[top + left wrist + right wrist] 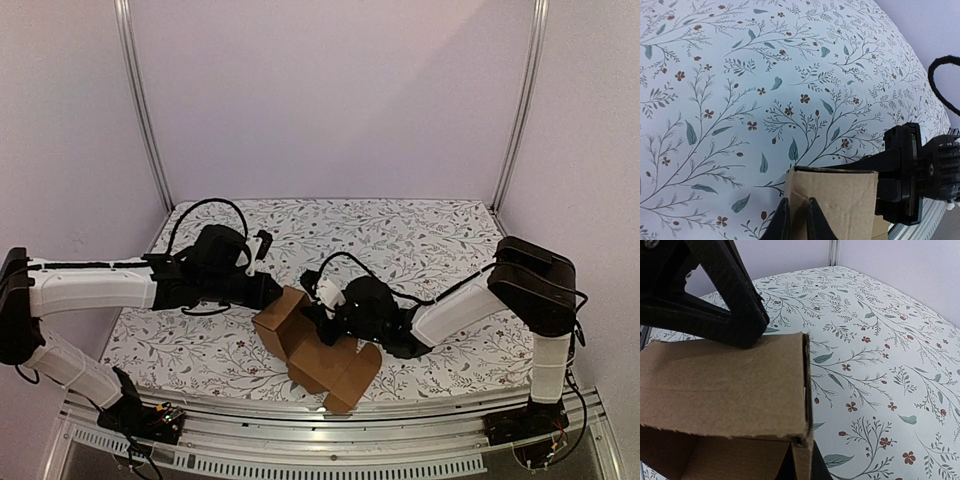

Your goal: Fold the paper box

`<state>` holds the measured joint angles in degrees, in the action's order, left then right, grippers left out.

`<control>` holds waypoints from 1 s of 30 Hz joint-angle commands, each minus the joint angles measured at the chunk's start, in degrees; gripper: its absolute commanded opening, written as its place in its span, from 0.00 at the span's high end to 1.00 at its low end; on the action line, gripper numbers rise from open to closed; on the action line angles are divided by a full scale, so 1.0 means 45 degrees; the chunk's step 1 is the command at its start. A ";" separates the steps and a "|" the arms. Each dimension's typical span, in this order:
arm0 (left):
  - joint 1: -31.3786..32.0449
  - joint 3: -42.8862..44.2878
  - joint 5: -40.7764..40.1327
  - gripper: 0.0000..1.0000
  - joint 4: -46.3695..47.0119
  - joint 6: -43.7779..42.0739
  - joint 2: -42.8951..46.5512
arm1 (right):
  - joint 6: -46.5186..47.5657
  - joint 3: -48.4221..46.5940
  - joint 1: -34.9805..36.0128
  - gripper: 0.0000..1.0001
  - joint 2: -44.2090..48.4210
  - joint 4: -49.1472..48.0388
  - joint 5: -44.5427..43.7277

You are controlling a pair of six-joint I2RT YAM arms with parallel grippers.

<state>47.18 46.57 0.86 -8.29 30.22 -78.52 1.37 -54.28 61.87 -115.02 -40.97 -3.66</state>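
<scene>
The paper box lies half-formed on the floral tabletop, toward 6 o'clock of its surface and close to the near edge. One hollow, cube-like part is raised, and loose flaps trail off toward 5 o'clock.

The left claw meets the box at its 10 o'clock corner. In the left wrist view its two fingertips sit close together with a strip of brown board between them, so it looks pinched onto an upright panel. I judge that this grip anchors that side so the carton cannot slide or spin while the other arm works.

The right claw comes in from 2 o'clock. In its own wrist view the thin edge of a side wall runs down between its dark fingers, so it too appears pinched on cardboard. The box opening shows below the top panel, and the left claw's black body is pressed at the panel's far edge, toward 11 o'clock.

With one claw on each of two adjoining walls, the sides can be squared against each other. The fold seems roughly midway: the walls stand, but the flaps at 5 o'clock are not yet tucked. The likely risks are creasing the thin wall or pulling it out of the other grip.
</scene>
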 commanded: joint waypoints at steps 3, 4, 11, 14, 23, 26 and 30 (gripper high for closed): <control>0.0063 0.0044 0.1085 0.90 0.0568 0.0040 -0.0652 | 0.0385 0.0283 0.0007 1.00 -0.0959 -0.2566 0.0363; 0.0063 0.0055 0.1127 0.90 0.0573 0.0047 -0.0714 | 0.0440 0.0344 0.0005 1.00 -0.1045 -0.2876 0.0433; 0.0077 0.0218 0.1379 0.91 0.0240 0.0123 -0.1088 | 0.0588 0.0494 0.0014 0.99 -0.1659 -0.3454 0.0450; 0.0101 0.0218 0.1555 0.92 0.0243 0.0304 -0.1246 | 0.0549 0.0539 0.0021 0.94 -0.1760 -0.3671 0.0405; 0.0180 0.0380 0.1764 0.92 0.0093 0.0597 -0.1626 | 0.0401 0.0539 -0.0003 0.75 -0.1986 -0.4252 0.0258; 0.0182 0.0500 0.1658 0.92 -0.0113 0.0551 -0.1652 | 0.0365 0.0464 -0.0002 0.75 -0.2137 -0.4337 0.0202; 0.0180 0.0569 0.1564 0.92 -0.0385 0.0499 -0.1638 | 0.0304 0.0369 -0.0008 0.77 -0.2431 -0.4483 0.0017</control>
<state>47.46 48.07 7.35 -7.16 32.60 -85.03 3.42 -51.79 61.80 -123.76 -59.22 -2.68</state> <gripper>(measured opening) 0.080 0.242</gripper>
